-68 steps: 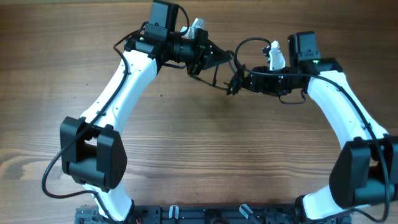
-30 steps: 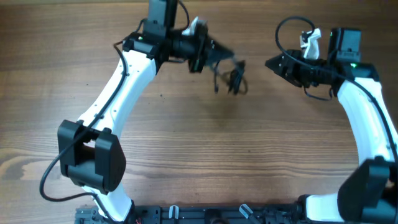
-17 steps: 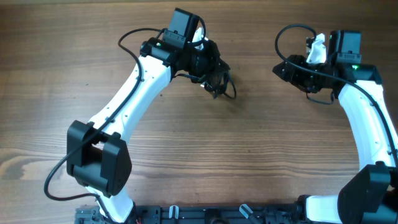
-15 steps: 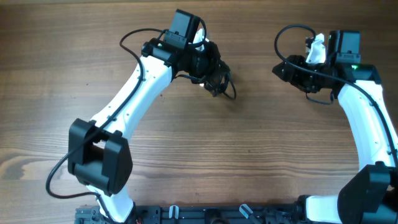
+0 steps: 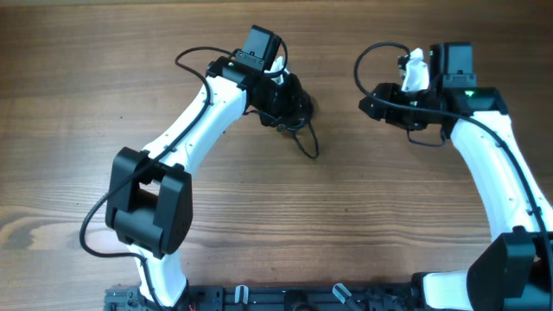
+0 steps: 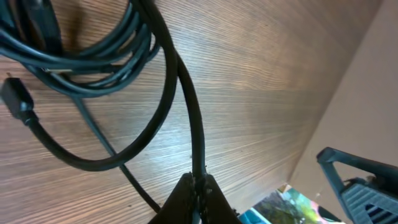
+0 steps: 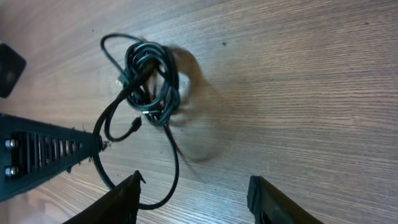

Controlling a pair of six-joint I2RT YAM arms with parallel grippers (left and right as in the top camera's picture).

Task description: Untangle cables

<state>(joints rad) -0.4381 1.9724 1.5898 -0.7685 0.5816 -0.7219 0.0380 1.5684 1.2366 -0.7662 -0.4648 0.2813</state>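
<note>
On the table (image 5: 389, 225), the cables (image 7: 152, 78) lie knotted beside the left arm (image 5: 199, 121). The left fingers (image 6: 185, 200) are clamped on one strand; the right fingers (image 7: 124, 202) stand apart, empty. Seemingly mid-untangling: next, the right side needs to pinch another loop and pull outward.

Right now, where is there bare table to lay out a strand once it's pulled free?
The widest bare wood is the middle of the table, between the left arm and the right arm. The gap between the cables and the open right tool is bare but narrow. It is crowded under the left tool, shut on a strand beside the bundle.
</note>
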